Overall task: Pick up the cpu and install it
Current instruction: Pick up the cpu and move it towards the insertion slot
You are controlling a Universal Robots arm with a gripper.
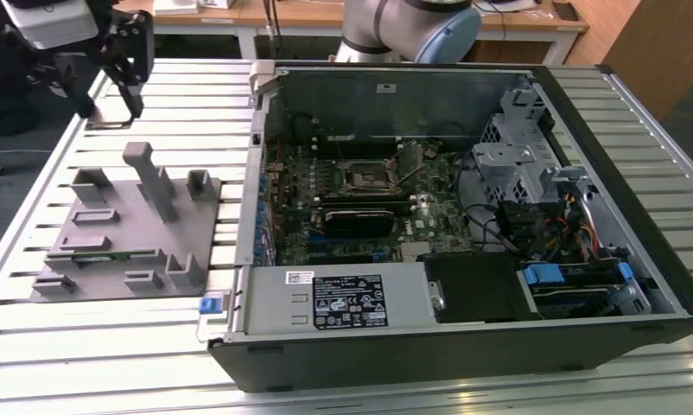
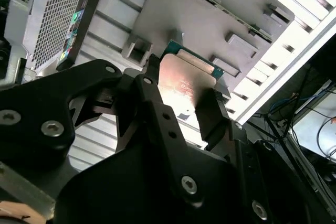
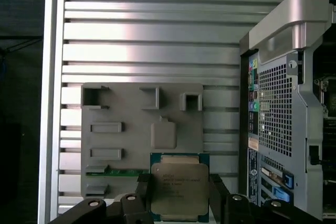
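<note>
The cpu [image 3: 179, 188] is clamped between the two black fingers [image 3: 143, 195] of the hand [image 3: 180, 192], silver face showing. Beyond it, mid-frame, the grey tray [image 3: 131, 145] lies on the slatted tabletop [image 3: 147, 35], the computer case [image 3: 283, 103] beside it.

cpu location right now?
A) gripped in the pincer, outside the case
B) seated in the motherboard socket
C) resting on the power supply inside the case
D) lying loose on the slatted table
A: in the first wrist view the cpu is clamped between the fingers of the pincer, with the grey tray behind it and the computer case off to one side.
</note>
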